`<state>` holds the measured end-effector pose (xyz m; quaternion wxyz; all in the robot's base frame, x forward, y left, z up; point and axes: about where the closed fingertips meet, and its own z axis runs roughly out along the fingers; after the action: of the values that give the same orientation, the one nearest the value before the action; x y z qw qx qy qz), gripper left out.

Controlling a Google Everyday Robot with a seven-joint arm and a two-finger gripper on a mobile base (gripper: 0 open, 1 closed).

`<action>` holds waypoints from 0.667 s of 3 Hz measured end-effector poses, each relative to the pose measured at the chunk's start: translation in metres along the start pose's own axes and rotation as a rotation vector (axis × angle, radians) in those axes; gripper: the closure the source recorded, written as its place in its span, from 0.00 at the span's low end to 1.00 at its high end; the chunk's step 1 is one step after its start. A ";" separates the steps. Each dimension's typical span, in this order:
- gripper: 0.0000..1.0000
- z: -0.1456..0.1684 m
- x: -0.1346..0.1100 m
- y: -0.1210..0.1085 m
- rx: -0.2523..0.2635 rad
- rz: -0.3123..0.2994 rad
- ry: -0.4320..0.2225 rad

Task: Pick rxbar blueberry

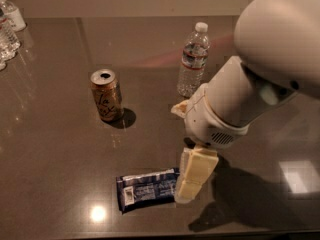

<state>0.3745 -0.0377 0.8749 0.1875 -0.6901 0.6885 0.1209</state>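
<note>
The rxbar blueberry (146, 188) lies flat on the dark table (60, 149) near the front edge, a navy wrapper with pale label panels. My gripper (191, 180) hangs from the big white arm at the bar's right end, its cream finger pointing down and covering that end. A gold-brown soda can (106, 95) stands upright to the upper left of the bar. A clear water bottle (193, 60) stands upright behind the gripper.
Several more clear bottles (9, 26) stand at the table's far left corner. A bright ceiling-light glare (98, 213) shows on the tabletop just left of the bar. The white arm fills the right half of the view.
</note>
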 end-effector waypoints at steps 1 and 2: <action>0.00 0.025 -0.013 0.015 -0.033 -0.020 0.001; 0.00 0.045 -0.025 0.031 -0.061 -0.028 0.001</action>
<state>0.3469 0.0043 0.8422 0.1678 -0.7052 0.6747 0.1388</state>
